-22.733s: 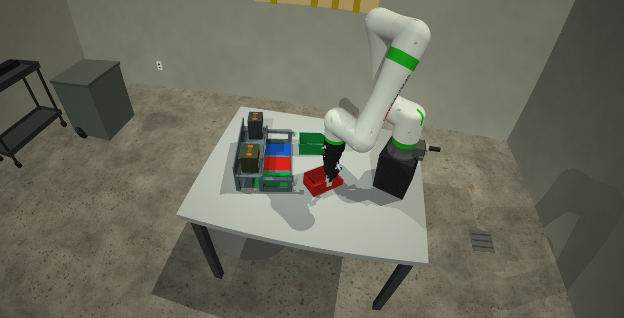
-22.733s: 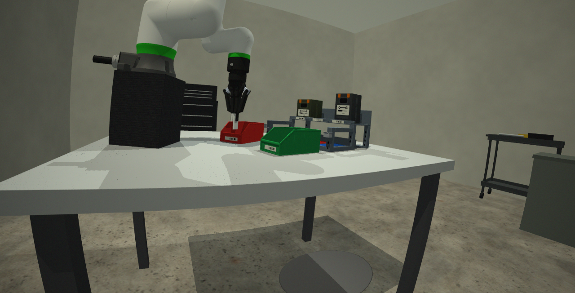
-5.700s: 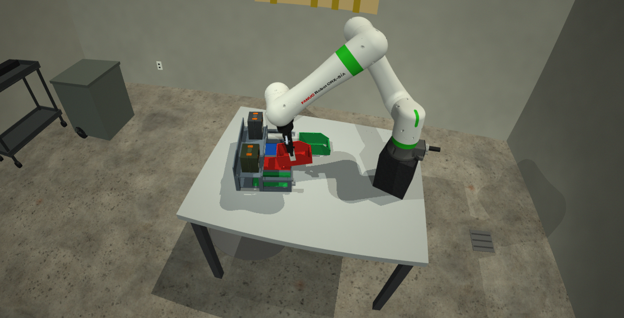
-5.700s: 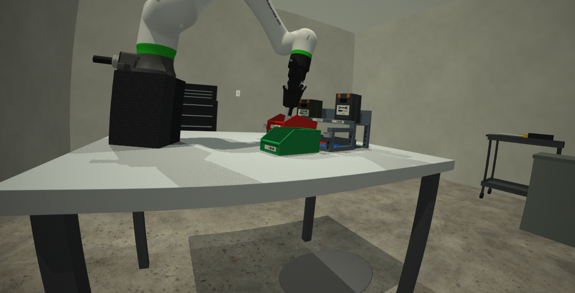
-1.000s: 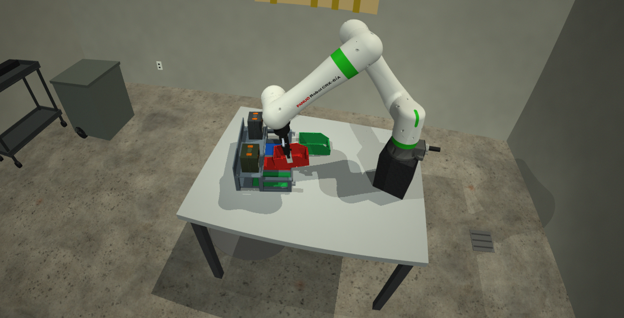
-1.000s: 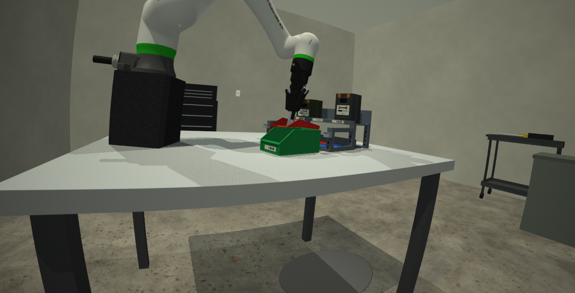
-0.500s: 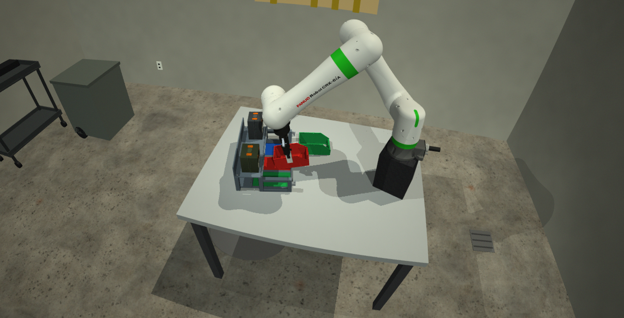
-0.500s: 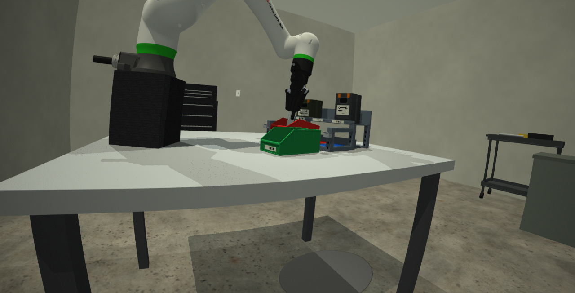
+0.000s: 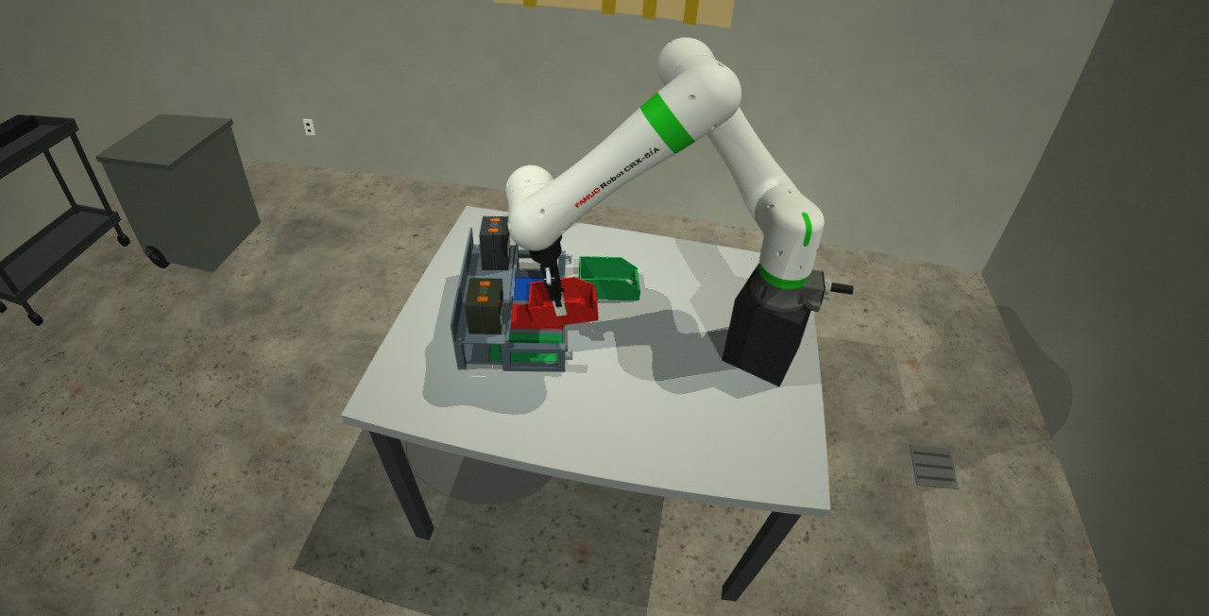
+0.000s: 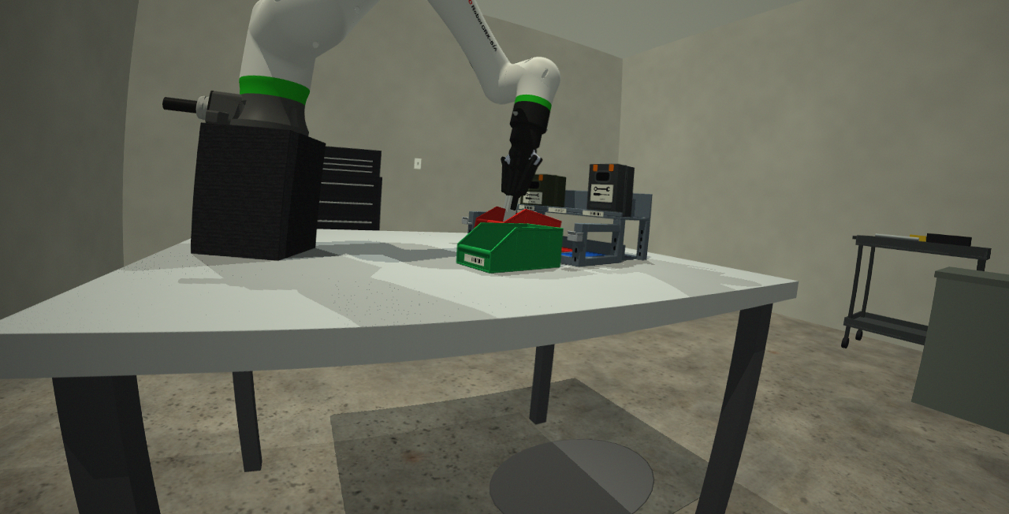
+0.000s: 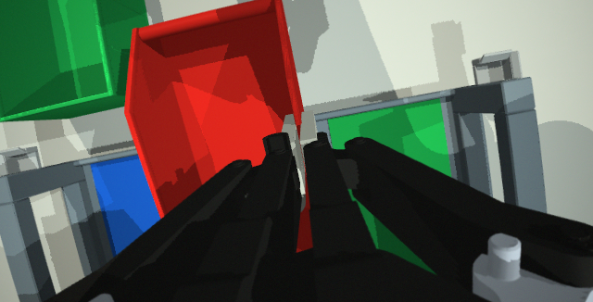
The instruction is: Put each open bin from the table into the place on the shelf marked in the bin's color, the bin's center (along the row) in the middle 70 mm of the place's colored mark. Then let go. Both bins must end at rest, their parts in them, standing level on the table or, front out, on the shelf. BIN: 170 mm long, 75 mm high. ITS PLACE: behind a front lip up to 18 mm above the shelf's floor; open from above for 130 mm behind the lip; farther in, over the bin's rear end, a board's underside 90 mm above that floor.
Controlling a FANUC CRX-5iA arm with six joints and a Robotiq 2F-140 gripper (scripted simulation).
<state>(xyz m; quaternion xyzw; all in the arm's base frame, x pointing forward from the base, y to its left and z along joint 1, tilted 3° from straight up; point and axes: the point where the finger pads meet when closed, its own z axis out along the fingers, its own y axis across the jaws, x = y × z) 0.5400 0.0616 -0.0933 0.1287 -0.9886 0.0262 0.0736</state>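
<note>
The gripper (image 9: 557,306) (image 10: 511,207) (image 11: 298,131) is shut on a side wall of the red bin (image 9: 580,306) (image 10: 539,217) (image 11: 222,121). The bin is turned slightly against the shelf (image 9: 564,358) (image 10: 579,250) (image 11: 519,94), its rear reaching over the shelf's front and its front sticking out over the table. The red mark (image 9: 522,317) shows beside its rear. The bin's rear inside is hidden by the fingers. The green bin (image 9: 610,274) (image 10: 525,248) (image 11: 69,75) stands level on the table, with a grey piece in it. The green mark (image 11: 394,131) shows bare.
The blue mark (image 9: 528,286) (image 11: 122,200) lies on the other side of the red one. A dark box (image 9: 494,242) (image 10: 610,188) and an olive box (image 9: 484,305) stand on the shelf's upper board. Frame posts stand at both shelf ends. The green bin is close beside the red bin.
</note>
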